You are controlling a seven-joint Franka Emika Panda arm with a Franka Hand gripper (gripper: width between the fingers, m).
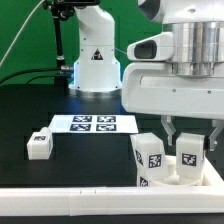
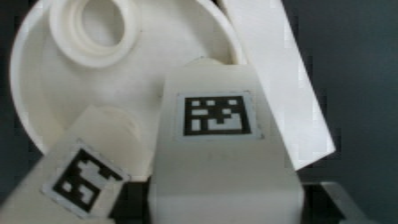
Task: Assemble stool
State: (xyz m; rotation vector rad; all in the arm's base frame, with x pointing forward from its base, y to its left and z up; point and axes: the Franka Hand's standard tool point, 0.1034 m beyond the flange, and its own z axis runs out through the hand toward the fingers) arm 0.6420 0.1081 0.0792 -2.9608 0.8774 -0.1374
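Gripper (image 1: 189, 140) was clamped narrow on a stool leg (image 1: 188, 152), standing it on the seat disc (image 2: 54, 100) beside a second leg (image 1: 148, 158). Leg-fitting step, I judged. Next move called for seating it square. Third leg (image 1: 40, 144) lay well apart.

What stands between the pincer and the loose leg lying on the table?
The upright leg on the seat disc stands beside the pincer, toward the loose leg; nothing else visible does.
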